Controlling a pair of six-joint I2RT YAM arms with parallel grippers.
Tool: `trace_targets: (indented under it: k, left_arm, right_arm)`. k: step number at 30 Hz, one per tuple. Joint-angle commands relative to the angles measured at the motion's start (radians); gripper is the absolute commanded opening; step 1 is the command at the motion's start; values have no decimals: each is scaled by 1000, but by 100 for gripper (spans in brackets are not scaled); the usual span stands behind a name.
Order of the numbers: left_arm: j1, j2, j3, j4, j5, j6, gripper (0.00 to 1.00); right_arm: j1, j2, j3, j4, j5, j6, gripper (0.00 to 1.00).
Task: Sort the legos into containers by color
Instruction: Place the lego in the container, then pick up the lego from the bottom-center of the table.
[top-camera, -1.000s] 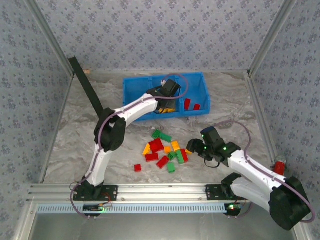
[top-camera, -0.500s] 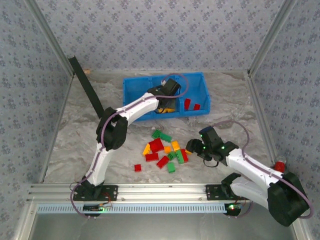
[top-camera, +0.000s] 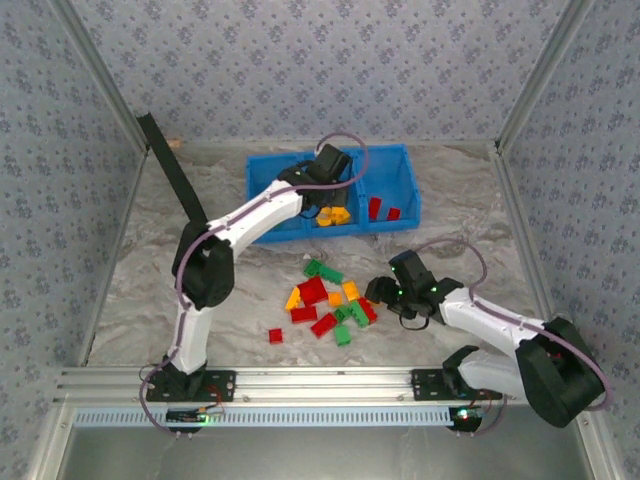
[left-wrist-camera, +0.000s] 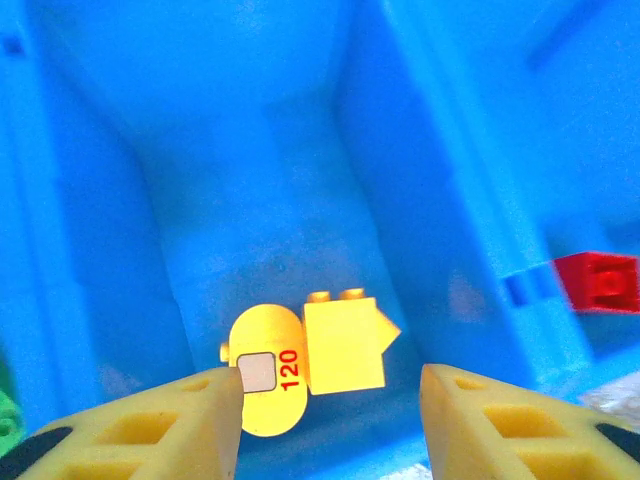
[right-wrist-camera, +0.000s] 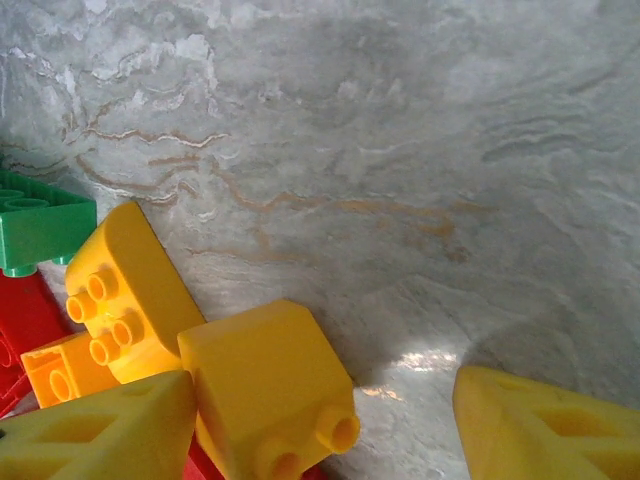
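- Grey marbled table (top-camera: 130, 290), boxed in by blue-grey patterned walls (top-camera: 300, 60). The blue tray (top-camera: 400, 160) sits in the upper middle of the top view.
- The one bit of writing I can read is a red "120" on a rounded yellow brick (left-wrist-camera: 265, 385), next to a pale square sticker. That brick lies in the tray's middle compartment, touching another yellow brick (left-wrist-camera: 343, 345).
- The left arm reaches up from the lower left, elbow bent. The left gripper (left-wrist-camera: 330, 400) hangs over that middle compartment, fingers spread, holding nothing.
- Red bricks (top-camera: 382, 210) lie in the right compartment.
- The loose legos (top-camera: 330, 300), red, green and yellow, are heaped mid-frame.
- The right arm comes in low from the lower right. The right gripper (top-camera: 383, 293) is at the heap's right edge, fingers apart, one against a loose yellow brick (right-wrist-camera: 265, 385), nothing clamped.
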Motion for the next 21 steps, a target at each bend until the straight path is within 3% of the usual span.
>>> trace_targets:
  k: [1, 7, 21]
  left_arm:
    - [1, -95, -28, 28, 11, 33, 50]
    - [11, -154, -103, 50, 15, 27, 50]
    - [39, -337, -280, 31, 13, 28, 51]
  right_arm:
    - [8, 36, 14, 10, 10, -8, 69]
    - [21, 93, 42, 23, 10, -24, 65]
    - [30, 209, 96, -47, 18, -116, 30]
